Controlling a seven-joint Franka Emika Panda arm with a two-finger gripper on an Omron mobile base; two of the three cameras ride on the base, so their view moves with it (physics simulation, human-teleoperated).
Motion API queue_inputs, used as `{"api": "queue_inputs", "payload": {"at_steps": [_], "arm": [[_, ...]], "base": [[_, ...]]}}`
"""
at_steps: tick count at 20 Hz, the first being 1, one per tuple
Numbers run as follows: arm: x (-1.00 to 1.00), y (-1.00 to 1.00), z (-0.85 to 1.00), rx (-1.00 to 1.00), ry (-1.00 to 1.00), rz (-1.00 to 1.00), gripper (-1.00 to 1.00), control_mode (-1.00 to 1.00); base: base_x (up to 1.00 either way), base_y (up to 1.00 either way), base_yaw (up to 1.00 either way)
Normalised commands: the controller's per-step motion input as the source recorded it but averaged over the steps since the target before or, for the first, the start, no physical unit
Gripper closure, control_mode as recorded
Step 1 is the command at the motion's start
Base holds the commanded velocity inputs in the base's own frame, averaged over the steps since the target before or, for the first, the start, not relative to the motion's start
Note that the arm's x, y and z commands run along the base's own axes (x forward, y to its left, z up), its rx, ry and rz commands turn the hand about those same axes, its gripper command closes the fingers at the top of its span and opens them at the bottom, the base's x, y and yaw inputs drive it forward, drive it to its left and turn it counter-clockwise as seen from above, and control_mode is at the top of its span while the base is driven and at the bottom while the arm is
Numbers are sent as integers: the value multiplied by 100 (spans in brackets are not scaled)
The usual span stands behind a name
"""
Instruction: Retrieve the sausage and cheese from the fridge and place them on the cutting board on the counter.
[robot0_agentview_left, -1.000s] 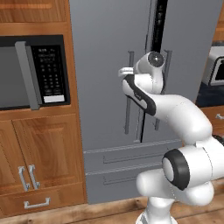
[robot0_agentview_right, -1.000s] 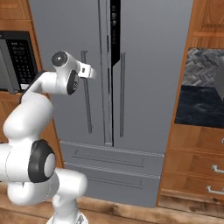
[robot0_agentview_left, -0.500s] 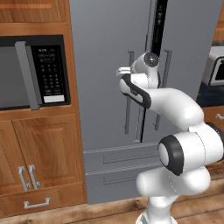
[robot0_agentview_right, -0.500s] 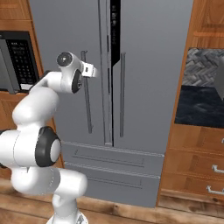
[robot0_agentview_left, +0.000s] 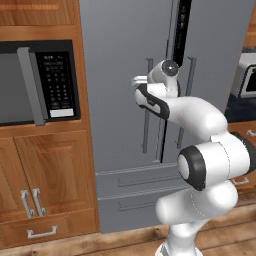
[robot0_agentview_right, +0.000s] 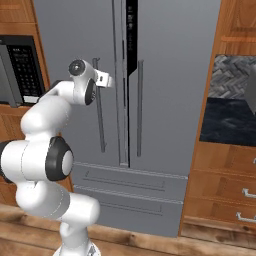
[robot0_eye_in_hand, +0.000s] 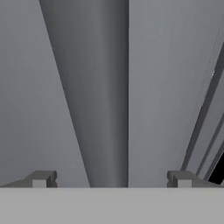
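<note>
- Two fingertips (robot0_eye_in_hand: 41, 178) of the pincer (robot0_eye_in_hand: 111, 179) stand spread wide, holding nothing, with the fridge's left bar handle (robot0_eye_in_hand: 103, 92) centred between them and seemingly just ahead.
- That handle looks rigid, smooth and likely slippery; taking it about mid-height, square across the bar, seems best, since the door should swing heavily.
- One fridge (robot0_agentview_left: 125, 60) shows two long bar handles and two lower drawers.
- Sausage and cheese presumably sit inside the fridge, doors apparently shut.
- One microwave (robot0_agentview_left: 37, 82) sits left of the fridge.
</note>
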Motion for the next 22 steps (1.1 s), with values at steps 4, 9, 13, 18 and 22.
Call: {"api": "queue_inputs", "payload": {"at_steps": [4,9,13,18,22], "arm": [[25,0,-7,-1,-2,0,-100,-100],[25,1,-3,-1,-1,0,100,-100],[24,0,1,0,0,0,100,-100],[0,0,26,0,0,0,100,-100],[-23,0,50,0,0,0,100,-100]], "base": [[0,0,0],[0,0,0],[0,0,0],[0,0,0],[0,0,0]]}}
